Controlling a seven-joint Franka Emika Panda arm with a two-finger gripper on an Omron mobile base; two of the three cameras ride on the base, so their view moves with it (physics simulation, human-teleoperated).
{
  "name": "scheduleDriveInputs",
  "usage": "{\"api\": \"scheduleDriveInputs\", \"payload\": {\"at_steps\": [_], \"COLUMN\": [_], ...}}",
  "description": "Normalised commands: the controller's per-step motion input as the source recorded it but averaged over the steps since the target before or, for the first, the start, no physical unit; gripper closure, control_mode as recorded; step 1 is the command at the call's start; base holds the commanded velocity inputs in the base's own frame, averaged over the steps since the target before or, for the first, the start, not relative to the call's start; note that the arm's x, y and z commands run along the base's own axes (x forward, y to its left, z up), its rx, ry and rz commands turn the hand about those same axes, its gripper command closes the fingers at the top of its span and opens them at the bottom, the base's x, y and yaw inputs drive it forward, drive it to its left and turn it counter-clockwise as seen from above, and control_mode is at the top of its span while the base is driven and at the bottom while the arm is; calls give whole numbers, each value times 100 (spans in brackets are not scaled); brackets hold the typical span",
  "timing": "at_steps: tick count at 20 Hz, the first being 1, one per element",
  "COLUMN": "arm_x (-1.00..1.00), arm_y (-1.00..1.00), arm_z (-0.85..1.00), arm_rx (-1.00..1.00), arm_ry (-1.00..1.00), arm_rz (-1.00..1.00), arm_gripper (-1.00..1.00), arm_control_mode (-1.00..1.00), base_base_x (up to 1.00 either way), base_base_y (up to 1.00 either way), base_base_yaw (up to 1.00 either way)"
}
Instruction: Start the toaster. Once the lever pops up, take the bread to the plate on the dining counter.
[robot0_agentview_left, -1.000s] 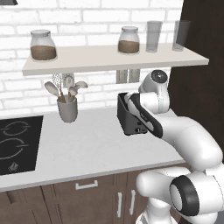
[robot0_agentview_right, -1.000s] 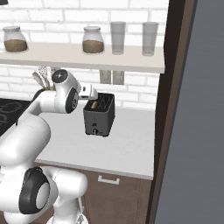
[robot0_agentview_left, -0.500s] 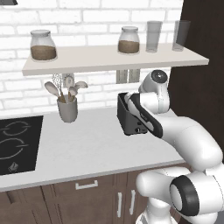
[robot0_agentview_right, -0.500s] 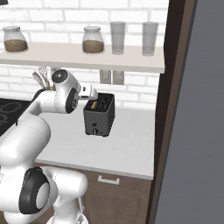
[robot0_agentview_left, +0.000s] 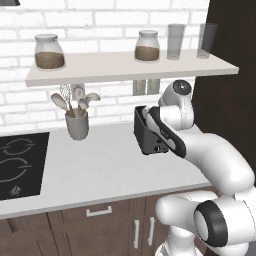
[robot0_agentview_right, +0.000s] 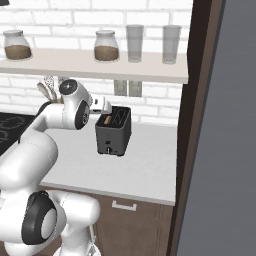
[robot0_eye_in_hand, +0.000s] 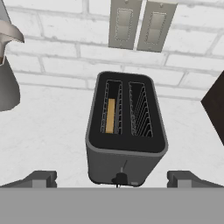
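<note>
- The toaster (robot0_eye_in_hand: 126, 131) stands on the worktop (robot0_agentview_left: 105, 170) near the brick wall — the hand view shows bread (robot0_eye_in_hand: 111, 115) in its left slot.
- The gripper (robot0_eye_in_hand: 111, 178) hangs above it, jaws wide apart, empty.

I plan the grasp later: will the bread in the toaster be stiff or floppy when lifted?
The bread probably stays stiff: it stands upright on edge in the toaster slot. It looks thin, so likely light, perhaps crumbly under a hard pinch.
</note>
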Motion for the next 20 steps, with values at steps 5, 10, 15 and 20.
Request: {"api": "scheduleDriveInputs", "payload": {"at_steps": [5, 10, 15, 20], "arm_x": [0, 0, 0, 0], "arm_y": [0, 0, 0, 0], "arm_z": [0, 0, 0, 0], "arm_rx": [0, 0, 0, 0], "arm_ry": [0, 0, 0, 0], "arm_rz": [0, 0, 0, 0], "arm_gripper": [-100, -100, -100, -100], "arm_control_mode": [-100, -100, -100, -100], "base_base_x": [0, 0, 0, 0], "base_base_y": [0, 0, 0, 0], "base_base_yaw": [0, 0, 0, 0]}}
